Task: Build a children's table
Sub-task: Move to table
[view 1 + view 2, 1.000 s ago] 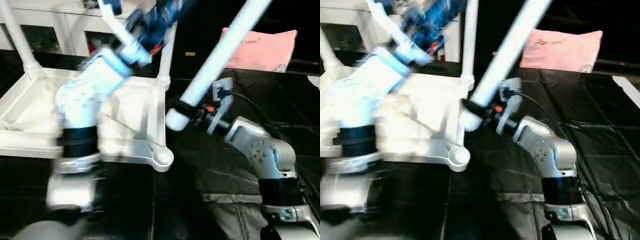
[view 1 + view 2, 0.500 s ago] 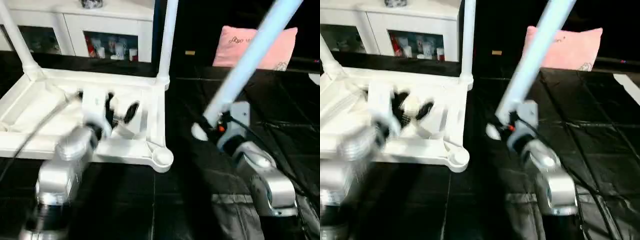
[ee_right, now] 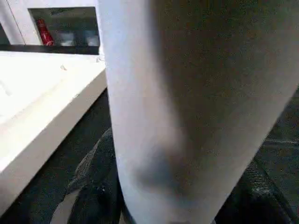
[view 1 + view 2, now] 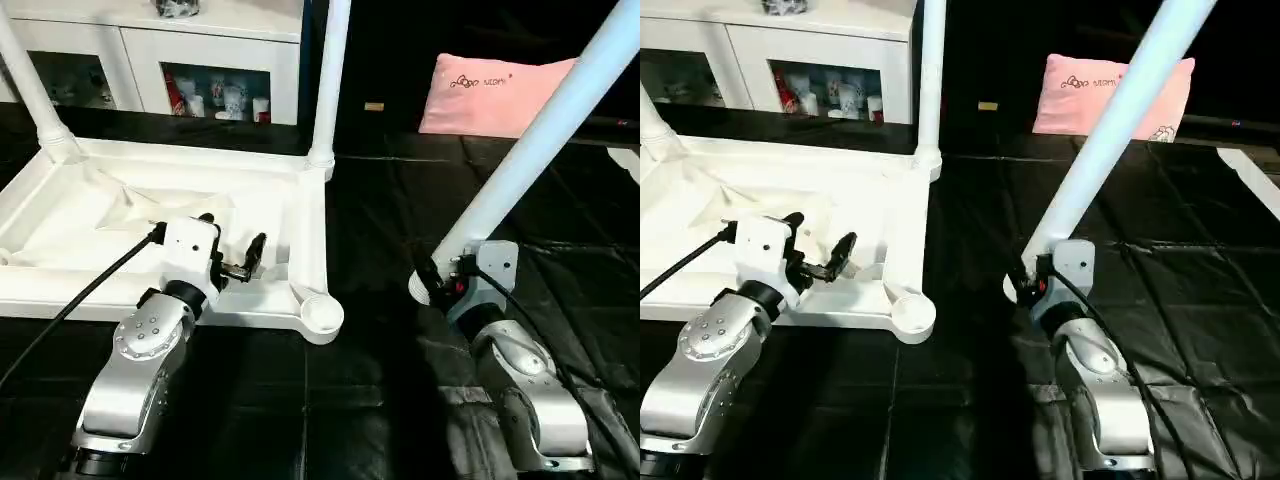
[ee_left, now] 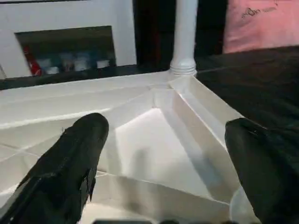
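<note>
The children's table top (image 4: 310, 215) lies upside down on the black floor, white, with a raised rim. Two white legs stand in its far corners (image 4: 328, 80) (image 4: 30, 85). The near right corner socket (image 4: 322, 315) is an empty round cup. My left gripper (image 4: 232, 255) hovers open just over the top's near right part, its black fingers (image 5: 70, 158) wide apart with nothing between them. My right gripper (image 4: 432, 283) is shut on the lower end of a third leg (image 4: 530, 140), which slants up to the right, about a hand's width right of the empty socket.
A pink pillow (image 4: 495, 95) lies on the floor at the back right. A white cabinet with glass doors (image 4: 180, 50) stands behind the table top. Black matting (image 4: 380, 400) covers the floor, and a black cable runs from my left wrist.
My left arm has swung down from high over the table top to low at its near right part. My right gripper has carried the leg's lower end to the right and nearer.
</note>
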Tool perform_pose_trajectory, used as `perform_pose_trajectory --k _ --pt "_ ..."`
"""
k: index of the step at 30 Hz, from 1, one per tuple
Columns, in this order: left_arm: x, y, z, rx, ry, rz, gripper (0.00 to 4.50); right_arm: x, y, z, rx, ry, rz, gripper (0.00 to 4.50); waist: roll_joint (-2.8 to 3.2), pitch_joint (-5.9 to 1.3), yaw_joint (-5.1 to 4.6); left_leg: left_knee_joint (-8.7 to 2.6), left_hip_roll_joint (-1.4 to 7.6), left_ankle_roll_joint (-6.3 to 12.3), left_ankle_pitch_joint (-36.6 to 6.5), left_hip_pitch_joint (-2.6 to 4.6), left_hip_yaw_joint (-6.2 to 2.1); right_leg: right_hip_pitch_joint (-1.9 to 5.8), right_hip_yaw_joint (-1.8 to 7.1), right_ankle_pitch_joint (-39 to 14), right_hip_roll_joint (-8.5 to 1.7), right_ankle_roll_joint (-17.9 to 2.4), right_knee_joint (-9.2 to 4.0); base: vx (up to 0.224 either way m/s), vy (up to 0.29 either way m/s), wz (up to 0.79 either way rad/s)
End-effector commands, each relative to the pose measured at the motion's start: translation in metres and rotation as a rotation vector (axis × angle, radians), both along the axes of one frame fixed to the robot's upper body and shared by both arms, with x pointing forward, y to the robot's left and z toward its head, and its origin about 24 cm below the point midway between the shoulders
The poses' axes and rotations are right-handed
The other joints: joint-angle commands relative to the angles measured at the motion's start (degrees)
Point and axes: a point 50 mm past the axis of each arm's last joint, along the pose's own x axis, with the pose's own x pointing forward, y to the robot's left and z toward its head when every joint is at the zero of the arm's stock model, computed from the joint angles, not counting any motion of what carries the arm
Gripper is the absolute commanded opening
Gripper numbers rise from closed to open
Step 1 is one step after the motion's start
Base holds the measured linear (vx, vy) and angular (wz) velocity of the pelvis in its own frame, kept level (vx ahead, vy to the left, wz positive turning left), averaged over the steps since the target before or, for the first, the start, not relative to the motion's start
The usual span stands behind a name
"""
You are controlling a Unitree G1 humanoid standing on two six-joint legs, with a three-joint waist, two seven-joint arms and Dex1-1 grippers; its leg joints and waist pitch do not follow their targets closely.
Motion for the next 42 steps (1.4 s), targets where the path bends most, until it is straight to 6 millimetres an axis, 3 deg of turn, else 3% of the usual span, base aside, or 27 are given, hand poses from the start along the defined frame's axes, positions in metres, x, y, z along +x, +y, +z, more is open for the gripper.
perform_pose_trajectory --k 1,9,11,13,15,16,17,19,20,21,22,23,25,26,27,28,29,30,31,32,34,35,36,37,38,40,42 --pt "0.0012 -0.0011 0.0039 -0.013 -0.016 0.006 4.50 -0.0009 -0.0048 0.0064 -0.004 -0.036 -0.014 1.95 1.10 -3.30 -0.26 -4.63 2.36 -4.71 -17.2 2.07 -1.22 0.62 2.60 -5.4 -3.91 -5.6 -5.09 0.000 0.000 0.00" --pt "0.0069 -0.0008 0.0043 0.004 -0.017 -0.003 4.50 0.0039 -0.0063 0.0049 0.002 -0.027 -0.035 1.95 1.24 -3.30 -0.32 -4.61 2.34 -4.81 -17.7 2.14 -1.26 0.62 2.61 -5.5 -3.90 -5.6 -5.10 0.000 0.000 0.00" --pt "0.0074 0.0004 0.0046 -0.001 -0.015 0.003 4.50 0.0042 -0.0060 0.0055 0.009 -0.025 -0.034 1.95 1.05 -3.45 0.08 -4.01 1.92 -1.40 -15.5 1.40 -0.62 1.26 3.46 -5.5 -5.39 -6.3 -5.58 0.000 0.000 0.00" --pt "0.0074 0.0014 0.0044 -0.004 -0.012 0.007 4.50 0.0041 -0.0054 0.0060 0.005 -0.025 -0.030 1.95 0.77 -3.59 0.79 -2.62 1.64 2.99 -12.5 0.64 -0.48 1.95 4.72 -5.4 -7.77 -7.0 -6.56 0.000 0.000 0.00" --pt "0.0068 0.0019 0.0034 -0.006 -0.009 0.009 4.50 0.0036 -0.0054 0.0058 0.004 -0.025 -0.029 1.95 0.51 -3.72 1.92 0.43 2.05 7.18 -9.2 -0.63 -1.81 3.10 7.13 -7.0 -12.46 -7.2 -8.04 0.002 0.030 -0.02" --pt "0.0059 0.0018 0.0024 -0.009 -0.006 0.009 4.50 0.0032 -0.0060 0.0055 0.003 -0.023 -0.031 1.95 1.39 -3.89 2.50 2.90 3.28 6.70 -8.2 -0.52 -2.74 2.24 9.97 -12.4 -13.80 -7.3 -9.00 0.006 0.113 -0.11" --pt "0.0056 0.0019 0.0024 -0.010 -0.005 0.009 4.50 0.0030 -0.0059 0.0056 0.002 -0.023 -0.031 1.95 1.02 -3.56 2.49 2.55 3.18 6.09 -9.5 -0.57 -2.84 2.09 10.16 -13.6 -12.63 -7.6 -8.71 0.006 0.113 -0.11" --pt "0.0054 0.0022 0.0029 -0.011 -0.005 0.008 4.50 0.0028 -0.0055 0.0060 0.001 -0.024 -0.032 1.95 1.69 -3.76 1.78 -0.61 2.59 5.89 -11.7 1.85 -1.17 0.26 7.53 -12.3 -6.49 -7.7 -6.73 0.008 0.191 -0.23" --pt "0.0054 0.0023 0.0029 -0.011 -0.004 0.008 4.50 0.0025 -0.0057 0.0061 -0.001 -0.024 -0.031 1.95 2.35 -4.23 0.42 -3.01 1.10 12.79 -8.6 1.95 -0.76 0.25 3.89 -6.7 -3.76 -6.7 -4.64 0.006 0.210 -0.23" --pt "0.0059 0.0028 0.0029 -0.009 -0.003 0.008 4.50 0.0017 -0.0059 0.0059 -0.007 -0.023 -0.030 1.95 2.92 -4.55 -0.41 -3.39 0.84 15.93 -7.0 4.10 -0.81 -1.54 2.05 -5.9 -2.01 -5.7 -3.13 -0.006 0.230 0.00" --pt "0.0063 0.0032 0.0026 -0.008 -0.002 0.008 4.50 0.0010 -0.0064 0.0055 -0.012 -0.023 -0.031 1.95 3.49 -4.16 -2.94 -5.30 1.39 23.42 -2.9 5.58 -1.08 -4.31 -3.01 -6.7 1.09 -1.1 3.34 -0.018 0.219 0.13" --pt "0.0068 0.0041 0.0027 -0.007 -0.001 0.009 4.50 0.0006 -0.0063 0.0053 -0.015 -0.022 -0.031 1.95 3.13 -4.00 -3.30 -5.99 2.19 24.97 -1.6 4.69 -1.25 -4.03 -3.69 -6.0 0.59 1.2 4.56 -0.018 0.219 0.13" --pt "0.0080 0.0054 0.0025 -0.003 0.000 0.014 4.50 -0.0014 -0.0075 0.0038 -0.013 -0.012 -0.038 1.95 1.77 -3.60 -3.53 -6.23 3.19 23.45 -3.3 3.32 -0.53 -3.58 -2.96 -4.8 -2.47 3.6 3.04 -0.061 0.156 0.01" --pt "0.0082 0.0052 0.0024 -0.002 0.000 0.015 4.50 -0.0021 -0.0080 0.0034 -0.008 -0.009 -0.038 1.95 -1.27 -3.99 -0.25 8.24 -0.84 9.36 -19.3 -0.68 -1.39 -1.21 10.41 -15.4 -20.02 1.6 -9.47 -0.078 0.142 -0.02" --pt "0.0082 0.0052 0.0024 -0.002 0.000 0.015 4.50 -0.0021 -0.0080 0.0034 -0.008 -0.009 -0.038 1.95 -0.56 -4.36 -1.23 13.23 -1.58 5.91 -17.2 -4.29 -6.61 0.97 12.90 -16.2 -22.56 0.2 -8.89 -0.058 0.167 -0.07" --pt "0.0084 0.0054 0.0026 -0.001 0.000 0.014 4.50 -0.0023 -0.0077 0.0034 -0.005 -0.009 -0.038 1.95 -0.56 -4.11 -1.72 13.96 -4.87 -2.21 -15.1 -5.14 -8.32 2.07 12.15 -26.9 -14.52 -1.7 -8.01 -0.045 0.199 -0.46" --pt "0.0087 0.0047 0.0037 -0.001 -0.002 0.009 4.50 -0.0022 -0.0077 0.0029 -0.003 -0.003 -0.040 1.95 -1.41 -2.90 -2.07 12.28 -4.60 -3.22 -16.2 -4.51 -7.94 1.86 11.49 -29.8 -12.04 -4.9 -8.25 -0.045 0.199 -0.46" --pt "0.0089 0.0044 0.0044 0.001 -0.003 0.005 4.50 -0.0017 -0.0074 0.0032 0.001 -0.006 -0.041 1.95 -0.21 -2.47 -1.35 8.20 -4.60 -1.76 -17.7 -0.22 -7.12 0.23 12.08 -31.0 -7.36 -9.6 -9.14 -0.088 0.224 -0.58" --pt "0.0094 0.0041 0.0050 0.015 -0.004 0.002 4.50 -0.0010 -0.0068 0.0038 0.005 -0.010 -0.043 1.95 0.47 -2.51 -1.93 2.14 -3.76 2.37 -16.2 2.18 -6.77 0.48 9.56 -29.7 -4.34 -9.7 -8.56 -0.100 0.270 -0.31" --pt "0.0099 0.0036 0.0056 0.038 -0.007 -0.006 4.50 -0.0001 -0.0059 0.0051 0.003 -0.019 -0.039 1.95 2.21 -3.27 -4.77 -2.87 -1.93 8.71 -22.2 4.36 -7.01 -3.02 3.52 -23.8 1.71 -8.6 -3.58 -0.100 0.270 -0.31" --pt "0.0103 0.0028 0.0061 0.062 -0.013 -0.008 4.50 0.0008 -0.0042 0.0061 0.002 -0.028 -0.028 1.95 4.71 -3.70 -6.77 -5.33 -0.09 13.31 -19.8 3.98 -10.04 -2.09 -0.66 -3.8 1.42 -6.9 3.35 -0.094 0.253 -0.04" --pt "0.0104 0.0026 0.0061 0.065 -0.013 -0.006 4.50 0.0008 -0.0041 0.0061 0.002 -0.029 -0.027 1.95 4.60 -3.77 -6.66 -4.52 0.48 13.68 -16.4 4.64 -10.35 -2.45 -1.26 -1.0 0.98 -7.1 2.70 -0.091 0.251 -0.01" --pt "0.0104 0.0025 0.0061 0.069 -0.013 -0.002 4.50 0.0009 -0.0039 0.0061 0.002 -0.030 -0.025 1.95 4.94 -3.19 -6.15 -4.80 1.09 11.87 -16.1 4.02 -9.88 -2.44 -1.45 0.3 0.52 -7.5 2.32 -0.090 0.258 -0.04" --pt "0.0105 0.0021 0.0061 0.072 -0.012 0.000 4.50 0.0011 -0.0039 0.0064 -0.001 -0.032 -0.021 1.95 4.44 -3.14 -5.94 -5.60 4.04 0.06 -22.1 3.89 -11.47 -0.41 -0.79 2.4 -1.42 -6.7 0.30 -0.098 0.195 0.03" --pt "0.0105 0.0015 0.0062 0.070 -0.011 0.002 4.50 0.0015 -0.0041 0.0065 -0.003 -0.034 -0.019 1.95 4.36 -3.37 -6.27 -6.41 5.50 -3.37 -24.3 4.66 -12.93 -0.44 -0.84 0.4 -1.38 -5.8 0.75 -0.098 0.195 0.03" --pt "0.0102 -0.0004 0.0066 0.057 -0.009 0.002 4.50 0.0049 -0.0066 0.0073 -0.006 -0.037 -0.020 1.95 4.73 -3.77 -6.51 -7.68 7.37 -6.83 -26.5 4.45 -14.38 -0.90 -1.17 -5.2 -0.58 -0.2 3.67 -0.097 0.118 0.03" --pt "0.0104 -0.0007 0.0064 0.061 -0.007 0.003 4.50 0.0069 -0.0073 0.0085 -0.012 -0.042 -0.018 1.95 4.77 -3.60 -5.91 -8.52 7.05 -5.45 -28.8 3.79 -14.23 -1.74 -1.11 -6.3 -0.28 0.0 5.48 -0.089 0.056 0.03"
